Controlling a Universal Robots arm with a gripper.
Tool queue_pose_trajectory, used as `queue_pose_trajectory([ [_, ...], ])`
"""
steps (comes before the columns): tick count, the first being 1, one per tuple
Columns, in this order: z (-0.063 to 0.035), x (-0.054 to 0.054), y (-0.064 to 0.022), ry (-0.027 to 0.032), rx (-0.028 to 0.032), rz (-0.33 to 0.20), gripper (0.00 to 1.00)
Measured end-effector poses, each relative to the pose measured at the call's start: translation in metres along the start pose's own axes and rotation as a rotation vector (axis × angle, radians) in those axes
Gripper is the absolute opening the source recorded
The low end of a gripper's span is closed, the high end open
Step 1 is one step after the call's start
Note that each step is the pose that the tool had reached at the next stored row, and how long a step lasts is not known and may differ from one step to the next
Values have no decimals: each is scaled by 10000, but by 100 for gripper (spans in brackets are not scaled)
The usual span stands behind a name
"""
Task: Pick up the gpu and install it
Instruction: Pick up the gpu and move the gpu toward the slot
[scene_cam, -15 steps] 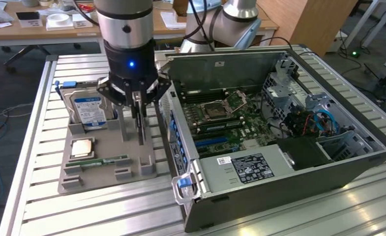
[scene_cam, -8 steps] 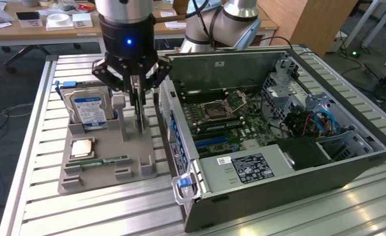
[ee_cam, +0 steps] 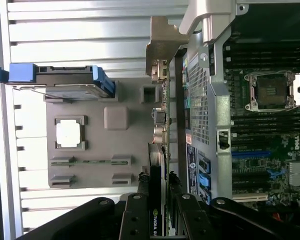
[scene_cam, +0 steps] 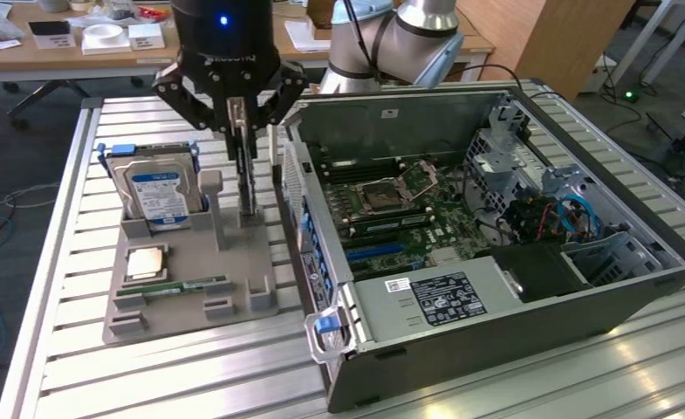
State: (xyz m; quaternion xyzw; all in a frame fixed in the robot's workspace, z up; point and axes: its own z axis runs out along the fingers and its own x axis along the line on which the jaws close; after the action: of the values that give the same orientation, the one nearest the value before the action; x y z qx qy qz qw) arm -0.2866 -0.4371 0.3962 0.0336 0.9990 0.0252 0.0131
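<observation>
the arm (scene_cam: 418, 35) reaches down from above, end effector (scene_cam: 245, 131) pointing straight down, its fingers (ee_cam: 134, 220) closed against both faces of the gpu (scene_cam: 248, 188).

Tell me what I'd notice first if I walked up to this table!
Probably the big black gripper over the table, its jaws closed on the gpu, a thin card standing on edge at the gray holder. Next, the open computer case at the exterior view's right, its green motherboard showing. A hard drive with a blue label stands in the holder.
</observation>
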Motion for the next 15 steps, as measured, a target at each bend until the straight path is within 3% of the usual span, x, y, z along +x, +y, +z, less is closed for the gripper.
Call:
queue_pose_trajectory([
  [8, -317, -8, 16, -19, -1, -1, 26],
  [15, -339, -8, 17, -23, -1, -1, 26],
])
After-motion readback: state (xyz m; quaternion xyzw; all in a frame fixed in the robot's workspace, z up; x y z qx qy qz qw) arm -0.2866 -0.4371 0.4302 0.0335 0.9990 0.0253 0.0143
